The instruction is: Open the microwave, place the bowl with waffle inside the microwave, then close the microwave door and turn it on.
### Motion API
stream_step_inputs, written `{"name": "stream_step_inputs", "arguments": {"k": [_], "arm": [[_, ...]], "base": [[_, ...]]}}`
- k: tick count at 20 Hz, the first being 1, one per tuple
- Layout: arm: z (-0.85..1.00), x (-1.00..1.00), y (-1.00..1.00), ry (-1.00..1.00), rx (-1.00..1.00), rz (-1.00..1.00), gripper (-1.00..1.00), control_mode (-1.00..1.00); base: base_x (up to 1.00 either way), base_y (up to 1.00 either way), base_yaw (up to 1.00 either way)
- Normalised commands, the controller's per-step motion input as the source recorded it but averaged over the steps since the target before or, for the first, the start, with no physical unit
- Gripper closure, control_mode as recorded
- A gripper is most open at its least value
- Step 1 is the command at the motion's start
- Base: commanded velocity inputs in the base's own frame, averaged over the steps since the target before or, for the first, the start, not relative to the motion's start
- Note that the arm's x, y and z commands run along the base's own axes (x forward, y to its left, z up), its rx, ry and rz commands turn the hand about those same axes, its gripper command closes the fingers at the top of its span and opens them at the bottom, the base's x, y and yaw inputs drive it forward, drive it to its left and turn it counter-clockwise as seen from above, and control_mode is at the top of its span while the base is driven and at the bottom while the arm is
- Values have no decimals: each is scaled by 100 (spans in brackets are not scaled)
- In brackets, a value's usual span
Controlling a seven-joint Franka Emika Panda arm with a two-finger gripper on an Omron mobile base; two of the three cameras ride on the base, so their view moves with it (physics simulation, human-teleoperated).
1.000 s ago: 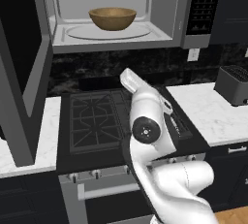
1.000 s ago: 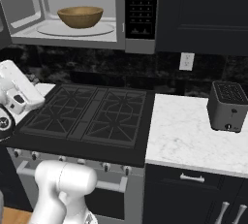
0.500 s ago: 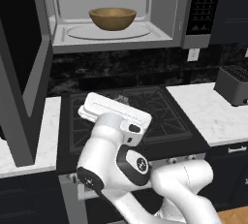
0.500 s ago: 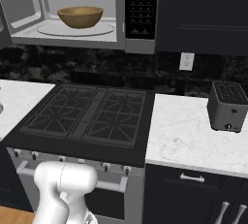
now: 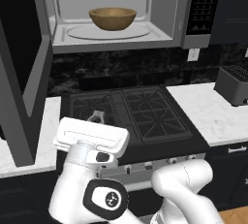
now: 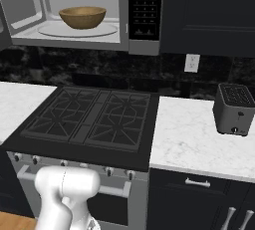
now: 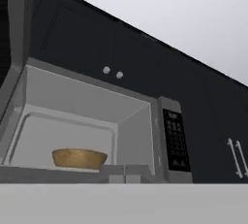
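Kitchen: microwave (image 5: 121, 14) above stove, door (image 5: 26, 72) swung wide open.
Bowl: bowl (image 5: 112, 18) on turntable inside.
Claw: shut, empty.
Risk: arm low w/ door beside it; clumsy push could miss door.

Wooden bowl (image 6: 82, 17) is seen upper left inside the open microwave (image 6: 82, 12); toaster (image 6: 236, 109) parked far right.

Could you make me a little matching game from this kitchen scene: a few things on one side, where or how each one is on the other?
Things:
1. bowl
2. microwave door
3. toaster
4. stove

Places or states:
A. swung wide open
B. on the white counter, right of the stove
C. on the turntable inside the microwave
D. below the microwave, burners bare

Pairs: 1-C, 2-A, 3-B, 4-D
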Motion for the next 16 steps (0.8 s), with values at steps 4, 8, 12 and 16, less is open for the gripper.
{"name": "stream_step_inputs", "arguments": {"k": [4, 8, 12, 16], "arm": [[-11, 0, 33, -16, -21, -1, 100, -100], [0, 0, 41, -13, -1, 0, 100, -100], [0, 0, 47, -16, 1, 0, 100, -100], [0, -8, 52, -18, 2, 0, 100, -100]], "base": [[0, 0, 0], [0, 0, 0], [0, 0, 0], [0, 0, 0]]}}
